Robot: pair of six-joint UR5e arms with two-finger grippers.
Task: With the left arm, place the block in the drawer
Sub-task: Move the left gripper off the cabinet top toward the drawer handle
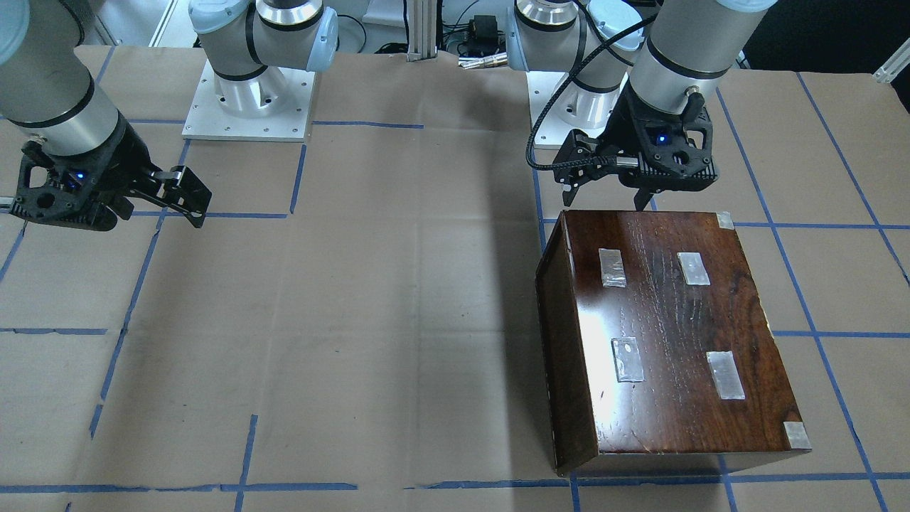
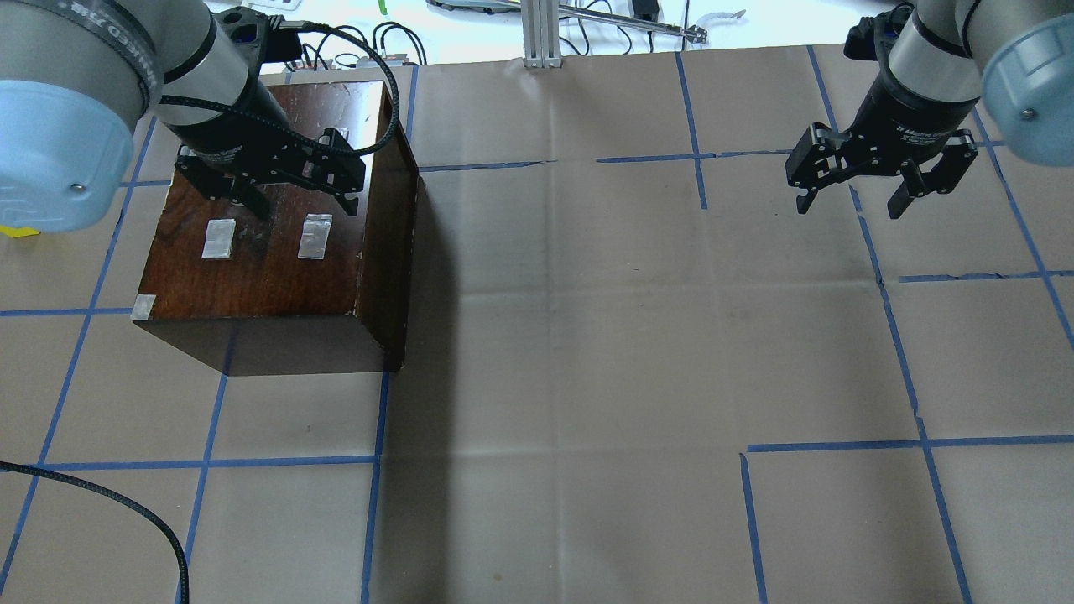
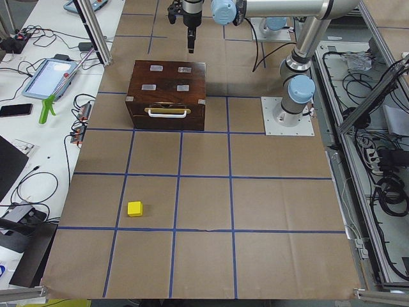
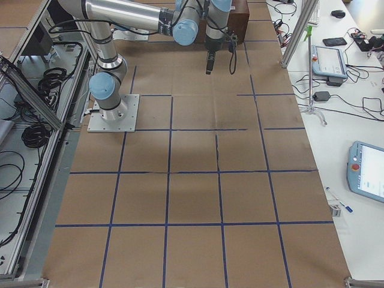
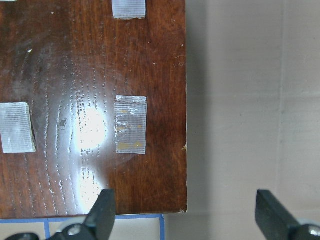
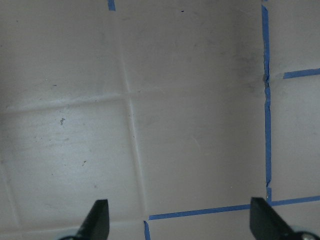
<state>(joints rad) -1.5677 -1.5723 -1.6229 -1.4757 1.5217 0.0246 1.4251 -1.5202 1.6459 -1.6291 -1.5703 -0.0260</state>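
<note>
The yellow block (image 3: 135,208) lies on the brown paper well away from the dark box, toward the table end on my left; it shows in the exterior left view, and a corner of it in the top view. The dark brown box (image 2: 268,268) has tape patches on its top. The drawer (image 3: 167,112) is shut, and only its front with a pale handle shows. My left gripper (image 2: 302,203) hangs open and empty over the box top, and also shows from the front (image 1: 606,199) and in its wrist view (image 5: 186,215). My right gripper (image 2: 850,207) is open and empty above bare paper at the right (image 6: 181,220).
The table is covered in brown paper with a blue tape grid (image 2: 696,157). The arm bases (image 1: 249,99) stand at the robot's side. A black cable (image 2: 126,503) loops by the left arm. Tablets and cables (image 3: 51,77) lie on the side bench.
</note>
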